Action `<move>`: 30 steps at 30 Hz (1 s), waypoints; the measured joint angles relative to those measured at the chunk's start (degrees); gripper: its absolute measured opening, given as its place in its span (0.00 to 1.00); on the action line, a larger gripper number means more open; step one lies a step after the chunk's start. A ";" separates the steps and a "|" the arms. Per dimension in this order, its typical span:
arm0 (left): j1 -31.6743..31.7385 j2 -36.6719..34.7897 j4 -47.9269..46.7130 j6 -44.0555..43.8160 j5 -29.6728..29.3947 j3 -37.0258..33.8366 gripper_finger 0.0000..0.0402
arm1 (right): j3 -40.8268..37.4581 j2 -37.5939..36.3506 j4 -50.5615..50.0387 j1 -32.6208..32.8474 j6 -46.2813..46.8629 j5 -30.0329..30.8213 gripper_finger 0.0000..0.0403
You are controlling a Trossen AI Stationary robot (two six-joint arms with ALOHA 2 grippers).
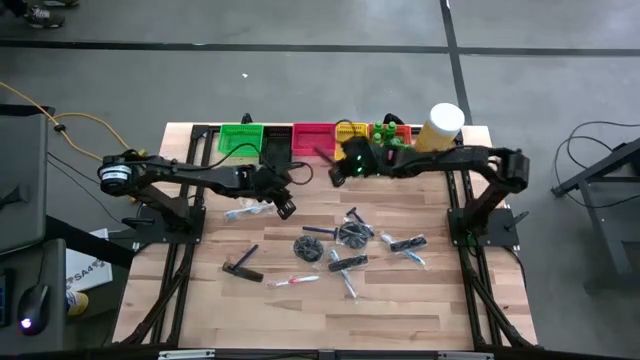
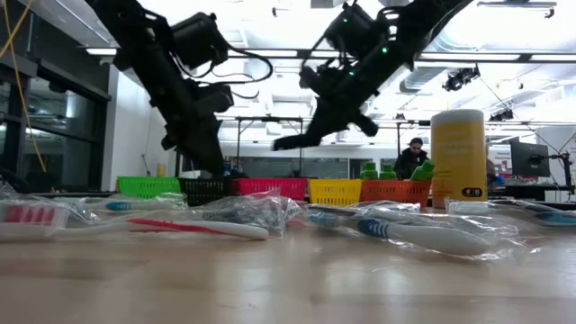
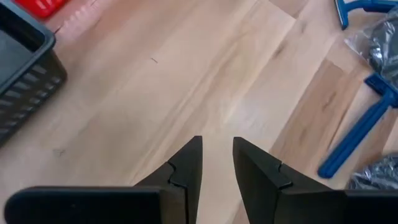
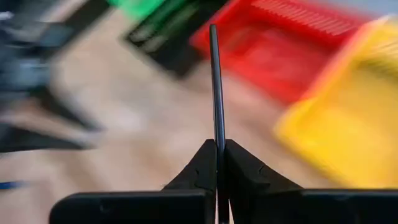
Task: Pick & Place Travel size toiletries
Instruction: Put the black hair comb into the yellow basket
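Observation:
My right gripper [image 1: 333, 168] hangs above the table in front of the red bin [image 1: 312, 135], shut on a thin black comb [image 4: 215, 87]. In the low view the comb [image 2: 295, 140] juts out from the gripper, well above the table. My left gripper [image 3: 217, 152] stands open a little over bare wood, with nothing between its fingers; in the high view it [image 1: 285, 207] is near a clear-wrapped toothbrush [image 1: 245, 212]. More toiletries [image 1: 345, 245] lie scattered on the middle of the table, among them a black comb [image 1: 243, 265] and a pink toothbrush [image 1: 290, 282]. My right gripper pinches one end of the comb [image 4: 217, 152] between its two fingers, flat faces against the pads. The comb runs on straight ahead, in line with the fingers, seen edge-on. It is lifted clear of the table, slanting down toward the bins.
A row of bins stands along the far edge: green [image 1: 240, 137], black [image 1: 275, 147], red, yellow [image 1: 350, 130] and an orange one [image 2: 396, 191] with little green bottles. A pale-yellow cylinder [image 1: 445, 125] stands at the far right. Bare wood lies along the near edge.

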 joint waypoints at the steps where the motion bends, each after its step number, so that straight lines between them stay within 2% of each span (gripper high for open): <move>1: -0.56 -0.30 -0.09 -0.01 -0.64 0.00 0.23 | 0.00 -0.40 -1.29 -0.85 -2.20 1.98 0.02; 4: -1.61 -0.99 -0.07 -0.02 -1.05 0.00 0.23 | 0.00 -0.60 -3.35 -3.68 -8.05 6.71 0.02; 7: -1.93 -1.13 0.56 -0.34 -1.16 0.02 0.23 | -0.02 0.71 -3.67 -6.23 -9.81 10.43 0.02; 22: -1.75 -1.11 0.50 -1.55 -1.29 0.02 0.23 | -0.02 5.98 -4.29 -8.27 -12.28 14.45 0.05; 30: -1.75 -1.11 -0.01 -1.55 -1.27 0.02 0.23 | -0.02 6.05 -4.10 -8.27 -12.68 16.04 0.17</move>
